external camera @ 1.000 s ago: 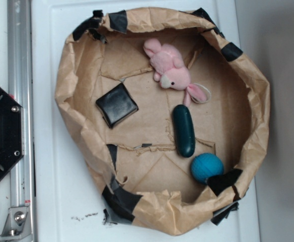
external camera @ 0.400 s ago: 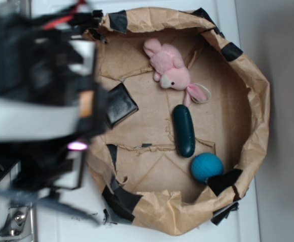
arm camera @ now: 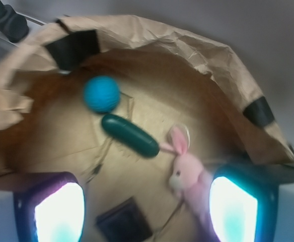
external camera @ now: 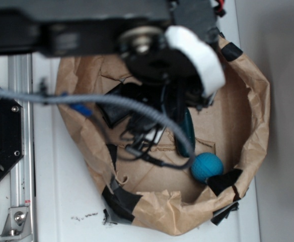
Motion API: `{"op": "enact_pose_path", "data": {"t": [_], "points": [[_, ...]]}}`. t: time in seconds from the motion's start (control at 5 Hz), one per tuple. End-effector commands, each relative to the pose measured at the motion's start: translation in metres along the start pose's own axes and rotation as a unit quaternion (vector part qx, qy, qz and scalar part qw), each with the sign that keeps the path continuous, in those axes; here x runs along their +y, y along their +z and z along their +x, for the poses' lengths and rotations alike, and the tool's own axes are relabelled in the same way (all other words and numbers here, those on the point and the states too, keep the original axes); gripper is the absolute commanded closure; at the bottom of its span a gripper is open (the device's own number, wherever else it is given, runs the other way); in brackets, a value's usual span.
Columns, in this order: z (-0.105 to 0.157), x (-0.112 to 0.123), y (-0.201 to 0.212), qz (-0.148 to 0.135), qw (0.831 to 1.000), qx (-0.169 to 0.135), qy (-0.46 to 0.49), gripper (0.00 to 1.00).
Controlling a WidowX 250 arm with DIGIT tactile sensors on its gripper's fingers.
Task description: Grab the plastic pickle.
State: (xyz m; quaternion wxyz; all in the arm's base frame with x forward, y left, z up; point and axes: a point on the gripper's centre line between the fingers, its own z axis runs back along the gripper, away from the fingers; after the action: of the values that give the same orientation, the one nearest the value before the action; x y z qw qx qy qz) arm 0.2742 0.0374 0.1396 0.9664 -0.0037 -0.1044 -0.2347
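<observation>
The plastic pickle (arm camera: 130, 135) is seen lying flat on the floor of the brown paper bowl (arm camera: 197, 48), with the blue ball (arm camera: 101, 94) just beside one rounded end and the ear of the pink plush rabbit (arm camera: 186, 174) at the other; the black square block (arm camera: 124, 221) sits apart, nearer the wrist camera. In the exterior view only a strip of the pickle (external camera: 189, 132) shows past the arm, just above the ball (external camera: 207, 167).

The pickle is judged light, rigid and hollow, and its glossy skin is likely to be slippery. It is best taken across its narrow middle, where the sides run parallel, not at the domed ends, from which it could squirt out.

The gripper (arm camera: 146, 212) is spread wide, its two glowing pads at the lower corners of the wrist view, holding nothing and well above the toys.

Compared with the earliest frame, when no arm was in view, the arm (external camera: 101, 25) now covers the rabbit and the block; the pickle and ball have not been moved.
</observation>
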Motion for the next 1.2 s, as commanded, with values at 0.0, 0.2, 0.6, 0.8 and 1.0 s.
{"op": "enact_pose_path", "data": {"t": [0.0,0.2,0.6,0.8,1.0], "points": [[0.0,-0.023,-0.056,-0.02,0.995,-0.036,-0.089,0.0],[0.016,-0.028,-0.09,-0.003,0.996,-0.015,-0.094,0.0],[0.049,-0.032,-0.106,0.034,0.993,-0.038,-0.106,0.0],[0.047,-0.041,-0.113,0.047,0.992,-0.023,-0.118,1.0],[0.043,-0.039,-0.103,0.045,0.994,-0.03,-0.094,1.0]]}}
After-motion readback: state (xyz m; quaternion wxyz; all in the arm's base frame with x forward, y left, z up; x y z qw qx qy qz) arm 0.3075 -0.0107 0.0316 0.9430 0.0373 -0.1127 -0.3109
